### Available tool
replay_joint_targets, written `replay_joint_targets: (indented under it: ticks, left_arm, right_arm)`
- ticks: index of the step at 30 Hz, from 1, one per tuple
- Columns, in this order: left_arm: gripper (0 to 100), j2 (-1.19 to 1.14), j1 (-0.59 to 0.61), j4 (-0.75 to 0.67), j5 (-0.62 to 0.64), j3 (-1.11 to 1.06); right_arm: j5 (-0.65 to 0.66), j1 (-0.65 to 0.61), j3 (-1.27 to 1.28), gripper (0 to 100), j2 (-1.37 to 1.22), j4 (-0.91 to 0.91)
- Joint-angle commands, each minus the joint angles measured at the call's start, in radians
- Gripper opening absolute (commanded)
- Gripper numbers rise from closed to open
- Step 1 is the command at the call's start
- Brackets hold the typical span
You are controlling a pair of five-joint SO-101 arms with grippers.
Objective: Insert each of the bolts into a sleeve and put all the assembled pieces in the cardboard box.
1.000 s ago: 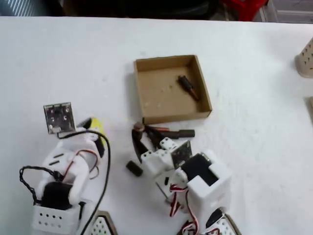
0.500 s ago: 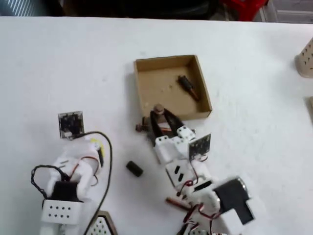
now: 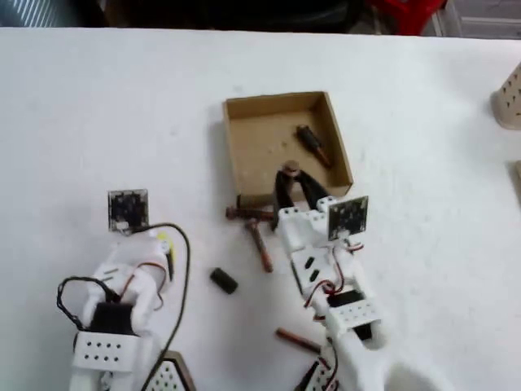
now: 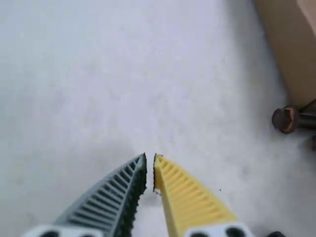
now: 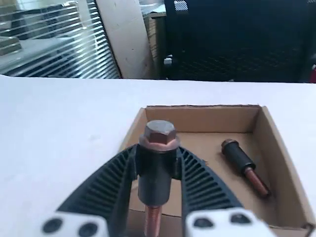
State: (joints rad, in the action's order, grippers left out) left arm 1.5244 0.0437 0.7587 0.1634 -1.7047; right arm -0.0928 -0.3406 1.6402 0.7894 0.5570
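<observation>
Tabletop: R gripper clamps sleeved bolt at box.

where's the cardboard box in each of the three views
High view: the open brown cardboard box sits mid-table, just beyond the right gripper.
Left wrist view: a strip of its outer wall, beside a loose copper bolt's head.
Right wrist view: directly behind the gripped bolt in its black sleeve.
Shared landmark: the sleeved bolt lying inside the box, in the high and right wrist views.

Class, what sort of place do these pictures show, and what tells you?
Likely a robotics lab or workshop: the right gripper holding a sleeved bolt by a box on a white table, window blinds behind.
</observation>
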Motion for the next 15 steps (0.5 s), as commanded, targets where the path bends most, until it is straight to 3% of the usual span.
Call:
replay_joint_targets:
  ticks: [1,4,6,10,15]
  left_arm:
    - [6,0.015,0.005,-0.031,-0.015,0.005]
    - [6,0.015,0.008,-0.029,-0.015,0.005]
    - [6,0.015,0.008,-0.028,-0.015,0.005]
    - [6,0.015,0.008,-0.012,-0.017,0.005]
    - [6,0.015,0.008,-0.008,-0.017,0.005]
  right_arm:
    - [0.002,0.051,-0.114,1.7,0.239,-0.46]
    - [0.002,0.067,-0.235,1.8,0.363,-0.805]
    - [0.005,0.061,-0.29,1.8,0.41,-0.932]
    - [0.098,0.065,-0.338,1.8,0.421,-0.977]
    - [0.126,0.067,-0.394,1.8,0.421,-1.015]
